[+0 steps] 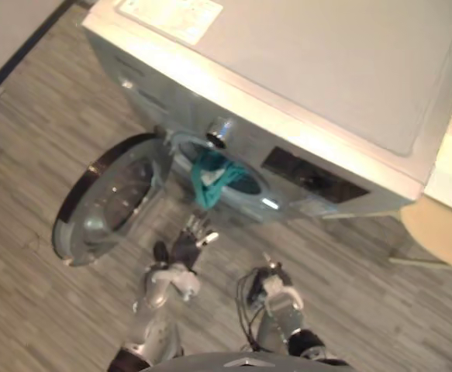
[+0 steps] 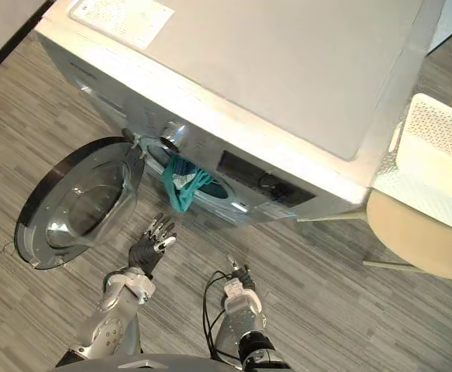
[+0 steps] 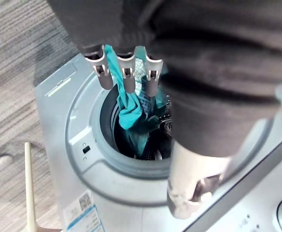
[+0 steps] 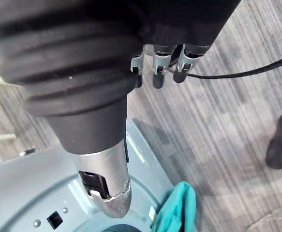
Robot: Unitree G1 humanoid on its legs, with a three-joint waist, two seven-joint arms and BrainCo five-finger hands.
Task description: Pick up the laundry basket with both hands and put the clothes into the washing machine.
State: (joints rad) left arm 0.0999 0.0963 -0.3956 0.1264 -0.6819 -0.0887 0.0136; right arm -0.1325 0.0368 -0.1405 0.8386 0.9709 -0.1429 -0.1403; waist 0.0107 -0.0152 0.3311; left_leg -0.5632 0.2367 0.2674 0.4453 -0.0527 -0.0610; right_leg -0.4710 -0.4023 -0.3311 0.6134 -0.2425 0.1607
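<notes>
Clothes: teal garment is hanging half in, half out of the drum opening, w/ its lower end drooping over the rim. More cloth is showing behind it inside (left wrist view); can't tell what.
Washer: front-load washing machine is standing w/ its door swung wide open toward the robot's left.
Left hand: left hand is hovering just in front of the opening, a bit below the teal piece. Its fingers are straight & pointing at the cloth, gripping nothing. It's looking apart from the cloth, not touching.
Right hand: right hand is hanging lower & nearer the body, over the floor, well apart from the opening. Its fingers are loosely extended w/ the thumb out, carrying nothing.
Basket: white perforated laundry basket is sitting beside the machine on the robot's right, over a beige stool seat. Neither hand is on it. It's looking empty from here, not certain.
Progress: judging by this, the basket step is over & the load is mostly in; only the teal piece isn't fully inside.
Left to do: prob. pushing the dangling end past the rim, the left hand being nearest.
Risk: the loose end sliding out onto the floor, or snagging on the door seal.
</notes>
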